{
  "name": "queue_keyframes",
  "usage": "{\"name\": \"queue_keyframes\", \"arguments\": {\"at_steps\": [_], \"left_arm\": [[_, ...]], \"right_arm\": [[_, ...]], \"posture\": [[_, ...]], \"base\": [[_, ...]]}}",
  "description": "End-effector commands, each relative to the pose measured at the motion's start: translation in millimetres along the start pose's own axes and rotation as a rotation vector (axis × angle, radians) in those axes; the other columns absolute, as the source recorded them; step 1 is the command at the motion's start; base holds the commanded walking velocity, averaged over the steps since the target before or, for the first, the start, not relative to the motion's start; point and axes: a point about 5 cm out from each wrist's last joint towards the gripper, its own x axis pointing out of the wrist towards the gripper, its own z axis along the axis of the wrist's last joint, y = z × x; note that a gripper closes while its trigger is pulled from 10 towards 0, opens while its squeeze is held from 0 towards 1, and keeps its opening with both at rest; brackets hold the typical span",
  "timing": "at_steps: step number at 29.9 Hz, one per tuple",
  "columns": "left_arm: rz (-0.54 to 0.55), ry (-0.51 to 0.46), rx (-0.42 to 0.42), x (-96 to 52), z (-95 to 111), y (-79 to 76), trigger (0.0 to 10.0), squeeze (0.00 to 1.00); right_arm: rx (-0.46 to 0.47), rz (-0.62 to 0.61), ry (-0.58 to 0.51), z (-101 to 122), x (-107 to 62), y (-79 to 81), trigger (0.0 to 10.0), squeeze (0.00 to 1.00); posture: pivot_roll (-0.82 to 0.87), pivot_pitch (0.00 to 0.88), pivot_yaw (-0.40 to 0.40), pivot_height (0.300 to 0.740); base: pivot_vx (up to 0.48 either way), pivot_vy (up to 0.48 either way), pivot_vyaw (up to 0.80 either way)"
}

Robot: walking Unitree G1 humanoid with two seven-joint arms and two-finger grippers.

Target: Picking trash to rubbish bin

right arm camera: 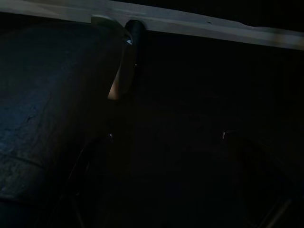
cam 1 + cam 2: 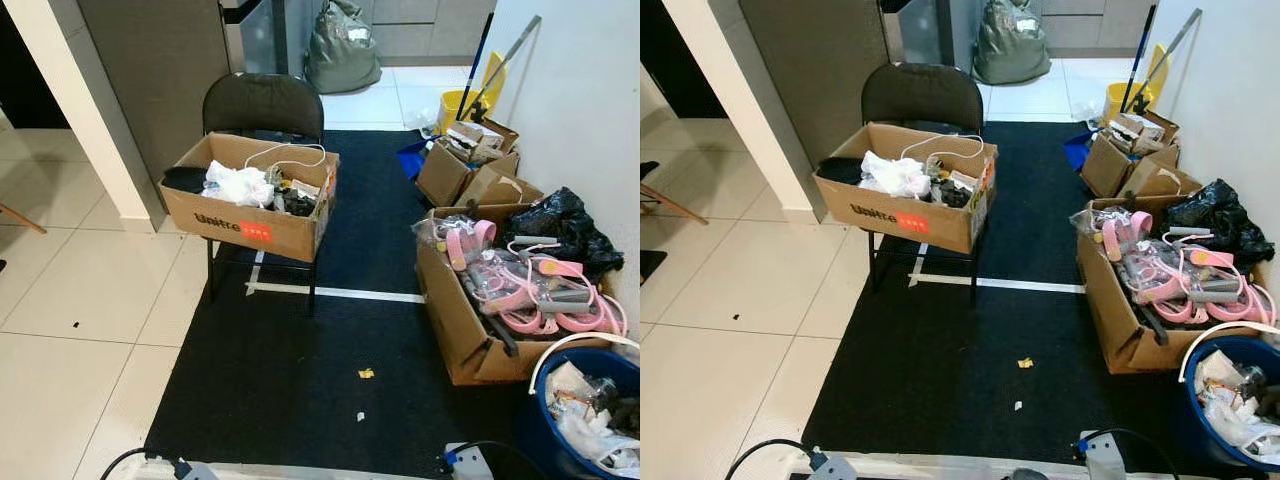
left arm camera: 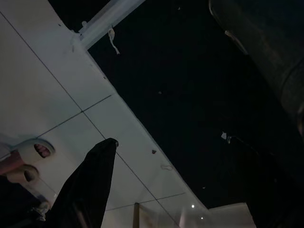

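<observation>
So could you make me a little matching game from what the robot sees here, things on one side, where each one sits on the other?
Things:
1. cardboard box
2. yellow scrap
3. blue bin
4. grey sack

Places:
A. far tiled floor
B. on the black folding chair
C. near right corner
D. on the black mat

Pairs: 1-B, 2-D, 3-C, 4-A

Yellow scrap [image 2: 366,373], perhaps paper, on black mat [image 2: 290,390].

a yellow scrap [image 2: 1025,363] lies on the black mat [image 2: 940,370], near the blue bin [image 2: 1200,410].
</observation>
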Motion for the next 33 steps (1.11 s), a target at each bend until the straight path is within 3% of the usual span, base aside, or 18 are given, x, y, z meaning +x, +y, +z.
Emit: {"name": "queue_keyframes", "arguments": {"at_steps": [1, 8, 19, 33], "left_arm": [[-0.014, 0.004, -0.007, 0.8, -2, -6.8, 10.0, 0.0], [-0.03, 0.003, 0.0, 2.4, 0, -18.4, 10.0, 0.0], [-0.033, -0.003, 0.004, 3.1, 6, -22.4, 10.0, 0.0], [-0.017, -0.005, 0.023, 1.8, 10, -9.6, 10.0, 0.0]], "right_arm": [[-0.009, 0.021, 0.004, 0, 1.8, 9.0, 10.0, 0.0], [-0.024, 0.017, 0.025, -5, 2.7, 14.3, 10.0, 0.0], [-0.057, 0.03, 0.05, -6, 4.6, 25.0, 10.0, 0.0], [-0.079, 0.031, 0.062, -8, 4.4, 24.9, 10.0, 0.0]], "posture": [[-0.05, 0.065, 0.058, 0.74], [-0.05, 0.063, 0.059, 0.74], [-0.05, 0.066, 0.058, 0.74], [-0.05, 0.064, 0.056, 0.74]], "base": [[0.0, 0.0, 0.0], [-0.041, 0.0, 0.0], [-0.092, 0.0, 0.0], [-0.202, 0.0, 0.0]]}}
